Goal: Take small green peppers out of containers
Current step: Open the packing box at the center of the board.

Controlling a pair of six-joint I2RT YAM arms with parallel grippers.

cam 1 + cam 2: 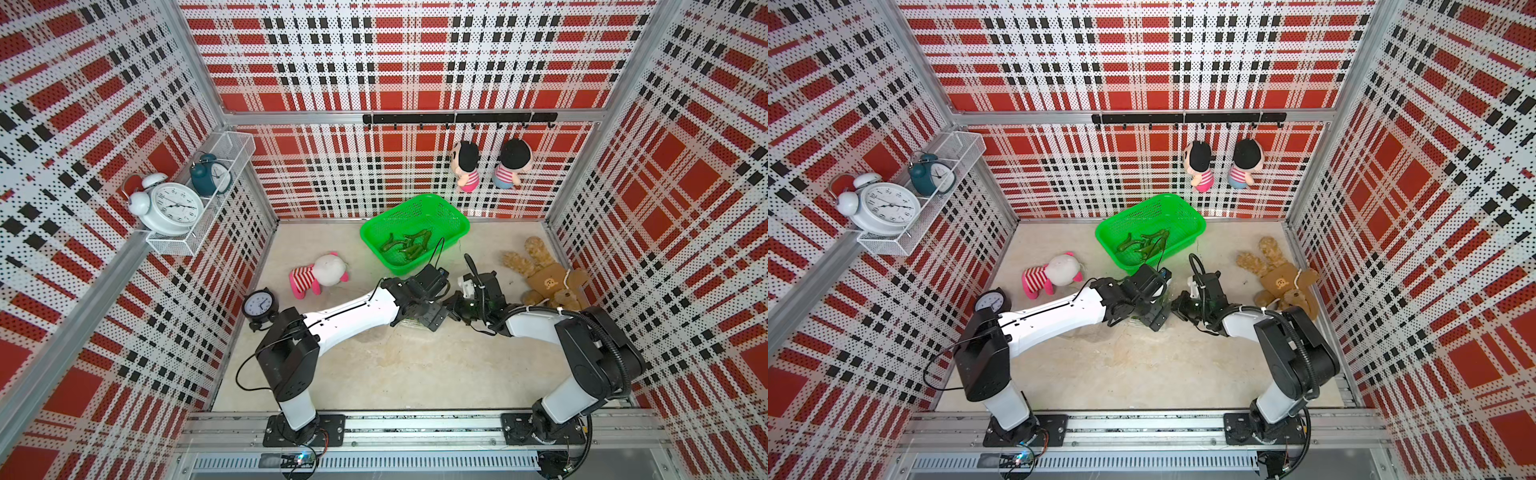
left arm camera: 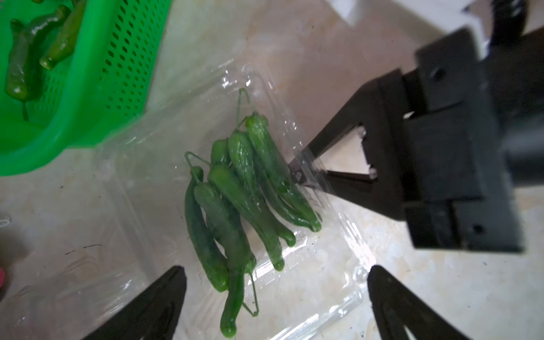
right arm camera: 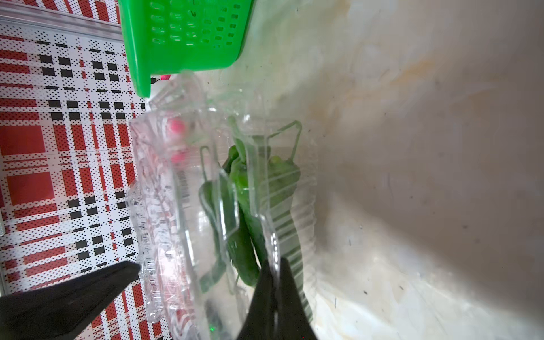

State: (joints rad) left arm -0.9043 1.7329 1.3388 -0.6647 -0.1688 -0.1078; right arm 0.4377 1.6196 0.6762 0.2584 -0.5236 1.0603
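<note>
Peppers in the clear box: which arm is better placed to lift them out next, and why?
Left. The left gripper is open above the peppers in the clear box; the right gripper is shut on the box's edge, likely steadying it.

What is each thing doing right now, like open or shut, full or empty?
clear container: open, partly full.
peppers in the container: piled together, not gripped.
left gripper: open, above that pile.
right gripper: shut on the clear container's edge.
green basket: upright, partly filled.
basket peppers: lying loose inside it.
</note>
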